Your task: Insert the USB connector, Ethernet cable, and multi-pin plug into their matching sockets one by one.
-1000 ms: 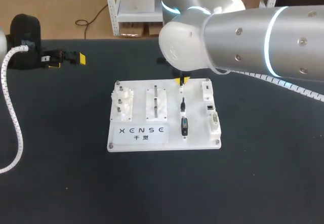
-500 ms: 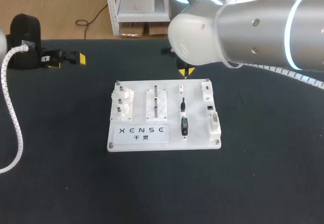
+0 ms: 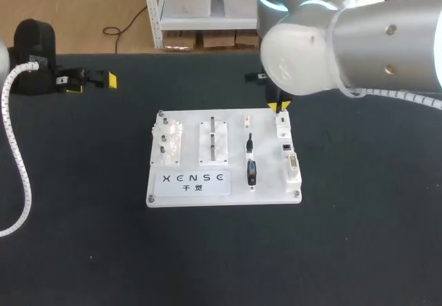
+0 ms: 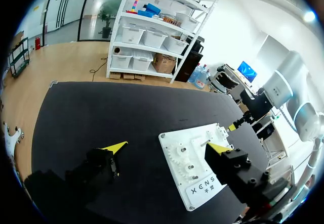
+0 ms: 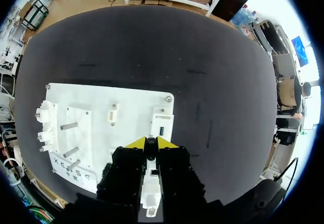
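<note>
Right claw [image 5: 151, 143] shifted rightward, USB socket [image 5: 162, 131] just ahead of it

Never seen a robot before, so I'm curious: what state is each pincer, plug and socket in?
Right pincer, shut on a black plug, above the socket block.
Left pincer, open, empty.
Black cable plug, parked on the board, not inserted.
Multi-pin plug, parked on the board, not inserted.
Sockets, empty.
</note>
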Motion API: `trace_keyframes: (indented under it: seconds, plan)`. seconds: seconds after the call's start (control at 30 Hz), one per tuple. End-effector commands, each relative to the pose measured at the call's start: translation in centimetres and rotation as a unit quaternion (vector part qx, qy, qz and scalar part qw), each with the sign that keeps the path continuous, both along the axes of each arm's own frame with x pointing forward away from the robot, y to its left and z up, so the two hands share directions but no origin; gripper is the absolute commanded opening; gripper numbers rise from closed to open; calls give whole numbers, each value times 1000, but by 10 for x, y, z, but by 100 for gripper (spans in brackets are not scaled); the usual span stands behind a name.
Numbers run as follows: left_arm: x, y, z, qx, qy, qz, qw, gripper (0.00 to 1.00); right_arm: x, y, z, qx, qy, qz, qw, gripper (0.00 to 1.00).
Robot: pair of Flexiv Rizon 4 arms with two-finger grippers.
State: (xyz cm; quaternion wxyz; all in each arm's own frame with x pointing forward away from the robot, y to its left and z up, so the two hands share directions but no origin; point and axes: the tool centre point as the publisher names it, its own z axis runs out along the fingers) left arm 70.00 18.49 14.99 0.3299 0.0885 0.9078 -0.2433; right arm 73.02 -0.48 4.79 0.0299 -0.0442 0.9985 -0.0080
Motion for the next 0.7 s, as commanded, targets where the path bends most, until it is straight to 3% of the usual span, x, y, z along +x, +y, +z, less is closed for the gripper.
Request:
trace_keyframes:
  seconds: [0.03,0.7]
  plan:
    - [0,0,0,0,0,0,1000,100,-7,-14,-3,8,-44,-3,999,0]
    - [0,0,0,0,0,0,1000,100,-1,-13,-18,5,-32,-7,999,0]
